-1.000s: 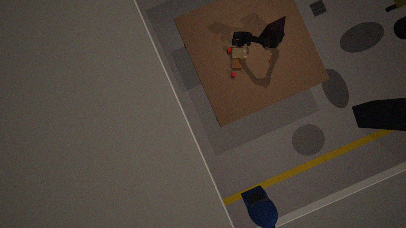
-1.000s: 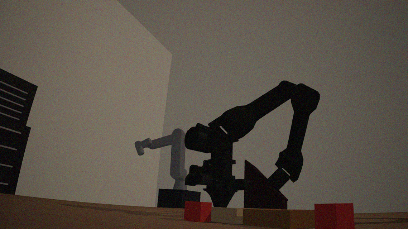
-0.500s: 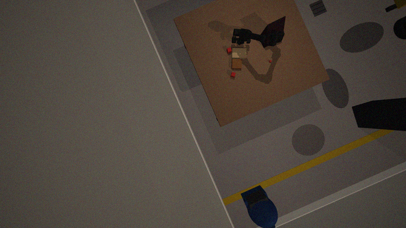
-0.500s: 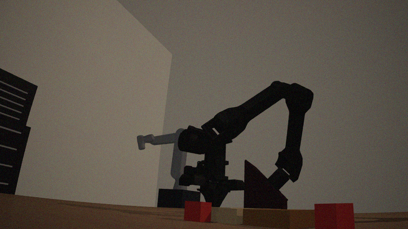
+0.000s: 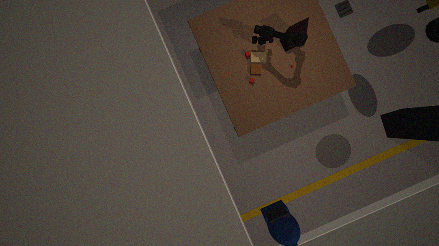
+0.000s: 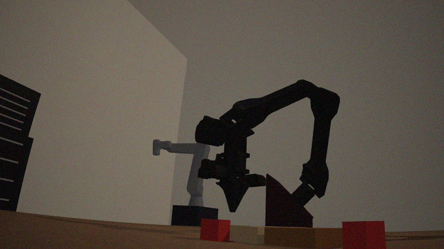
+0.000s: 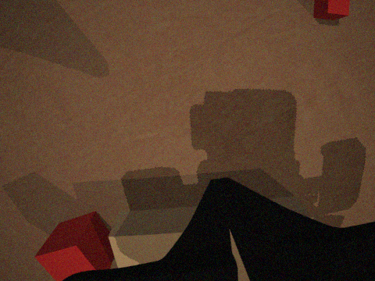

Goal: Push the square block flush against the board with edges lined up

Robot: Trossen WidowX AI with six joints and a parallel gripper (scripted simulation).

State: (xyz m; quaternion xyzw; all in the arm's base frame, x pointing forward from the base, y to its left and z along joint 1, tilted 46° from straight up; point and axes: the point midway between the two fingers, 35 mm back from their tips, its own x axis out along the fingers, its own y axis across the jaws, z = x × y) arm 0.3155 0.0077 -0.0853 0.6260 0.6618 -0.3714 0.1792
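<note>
The pale board lies flat on the brown table. The orange square block lies along the board's lower side in the top view, touching or almost touching; a thin gap cannot be ruled out. Their left edges look about even there. The block does not show in the wrist view. My gripper is shut and empty, pointing down. Its tips stand above the height of the board, on the side away from the block. In the wrist view the fingers hide part of the board.
A red cube stands close beside the board's left end. Another red cube stands just beyond the block. A small red object lies farther right. The table's left edge is beyond the cubes.
</note>
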